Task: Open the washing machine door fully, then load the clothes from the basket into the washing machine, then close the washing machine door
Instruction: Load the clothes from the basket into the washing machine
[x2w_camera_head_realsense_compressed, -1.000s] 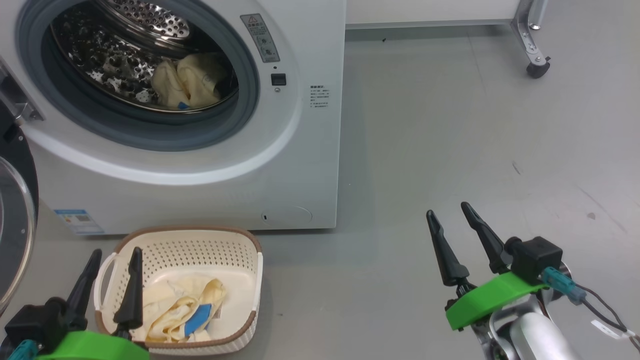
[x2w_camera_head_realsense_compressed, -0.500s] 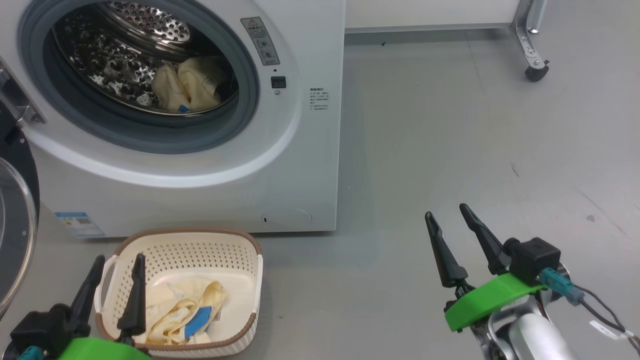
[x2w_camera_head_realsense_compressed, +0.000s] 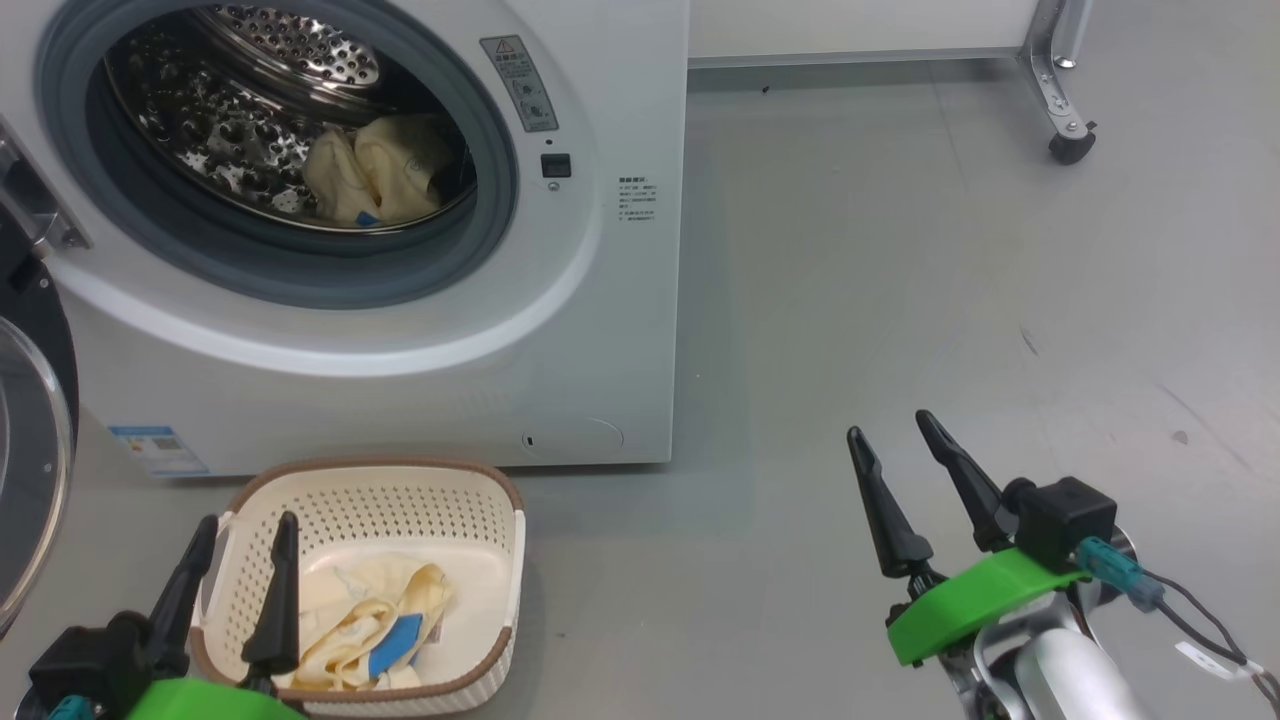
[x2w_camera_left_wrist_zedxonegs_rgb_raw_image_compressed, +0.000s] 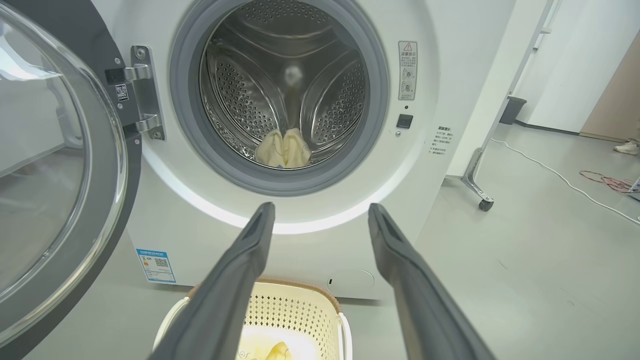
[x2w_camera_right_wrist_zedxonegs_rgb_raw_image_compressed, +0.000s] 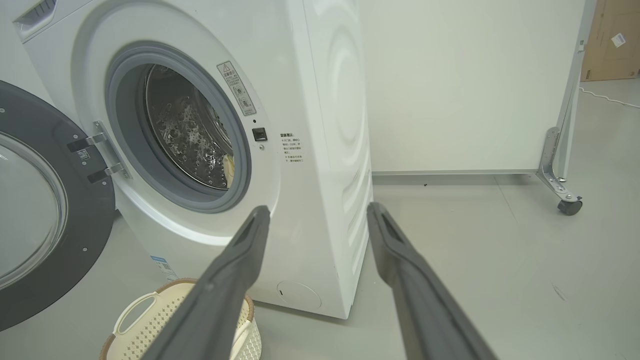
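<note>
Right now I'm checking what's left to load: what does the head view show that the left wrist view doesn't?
Head view adds the right gripper, open above the floor, and the blue patch on the clothes in the basket. Left wrist view adds the drum's back wall, a dark bin and a white cable. Both share the washing machine, its door swung open, one cream piece in the drum, and the open left gripper.

Washing machine: warning-triangle sticker, blue QR label; print illegible.
</note>
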